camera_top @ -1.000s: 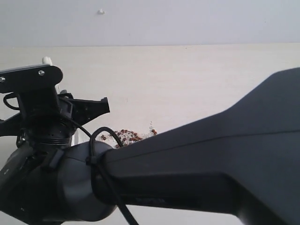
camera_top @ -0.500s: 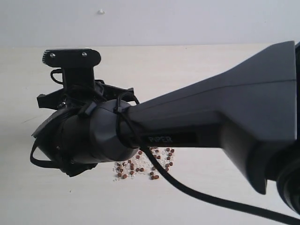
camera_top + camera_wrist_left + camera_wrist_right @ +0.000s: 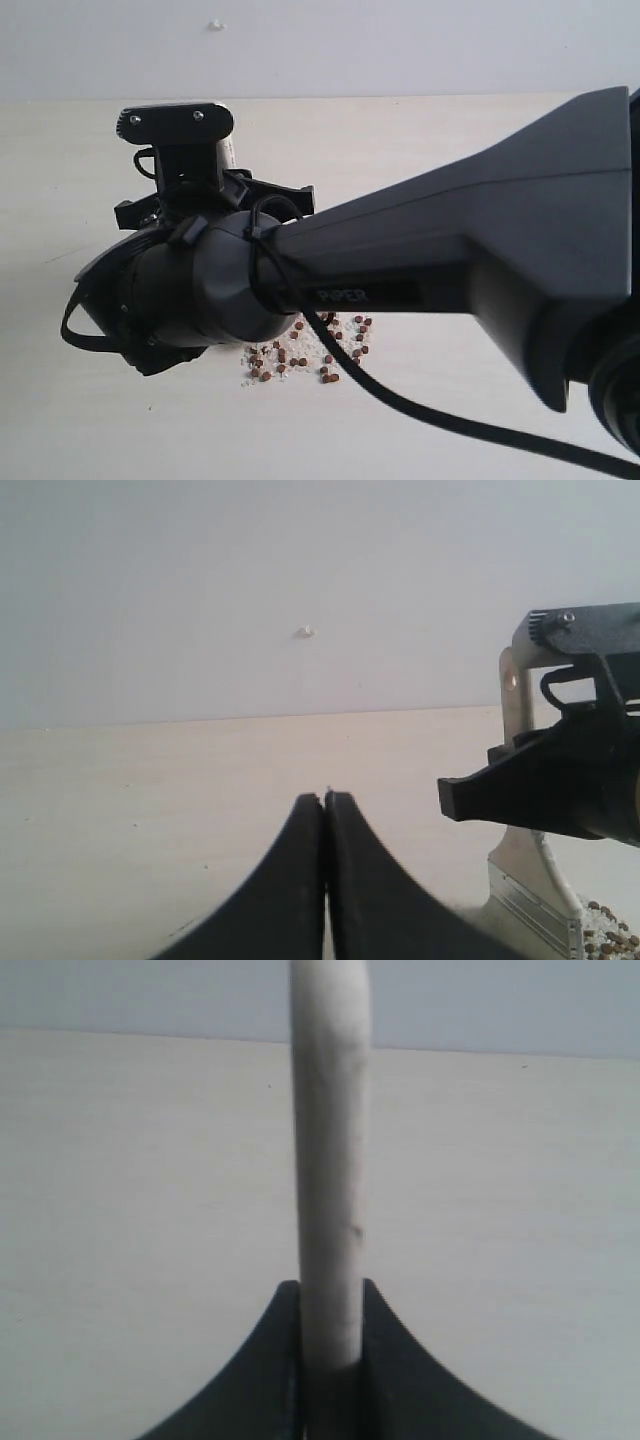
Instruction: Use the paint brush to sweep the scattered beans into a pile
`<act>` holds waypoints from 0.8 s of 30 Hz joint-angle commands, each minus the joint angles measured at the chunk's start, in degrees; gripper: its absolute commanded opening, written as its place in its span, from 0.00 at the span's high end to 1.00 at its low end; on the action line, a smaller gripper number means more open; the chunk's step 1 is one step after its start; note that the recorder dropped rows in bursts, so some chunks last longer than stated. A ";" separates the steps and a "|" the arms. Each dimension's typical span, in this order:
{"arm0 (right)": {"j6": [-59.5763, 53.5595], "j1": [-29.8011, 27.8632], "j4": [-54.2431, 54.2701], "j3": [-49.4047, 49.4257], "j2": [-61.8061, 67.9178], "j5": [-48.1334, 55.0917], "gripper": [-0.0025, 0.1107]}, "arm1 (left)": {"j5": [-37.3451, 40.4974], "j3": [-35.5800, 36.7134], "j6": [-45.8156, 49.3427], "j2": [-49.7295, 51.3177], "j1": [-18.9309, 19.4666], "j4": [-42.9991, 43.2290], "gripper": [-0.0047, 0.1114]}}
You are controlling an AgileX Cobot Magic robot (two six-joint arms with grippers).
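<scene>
Right gripper: jaws clamped on the paint brush handle.
Beans: loose cluster on the tabletop, lower centre of the exterior view, near the brush's ferrule.
Left gripper: jaws pressed together, empty.

A pale wooden tabletop meets a plain grey-white wall in soft, even light.

Right arm moved sideways, more beans visible.

"PIPER" stands on the right arm.
</scene>
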 commanded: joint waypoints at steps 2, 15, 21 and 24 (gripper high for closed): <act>4.28 -0.33 -1.33 -0.20 -1.18 -4.65 0.98 | 0.15 0.01 -0.04 -0.46 0.17 -0.37 0.96; -25.27 -3.91 -8.12 0.08 -15.10 -27.09 0.98 | 0.15 0.01 -0.04 -0.46 0.17 -0.37 0.96; -54.25 -16.54 11.49 9.50 -26.70 -62.96 0.98 | 0.15 0.01 -0.04 -0.46 0.17 -0.37 0.96; -54.92 -24.54 11.06 17.89 -31.71 -79.12 0.98 | 0.15 0.01 -0.04 -0.46 0.17 -0.37 0.96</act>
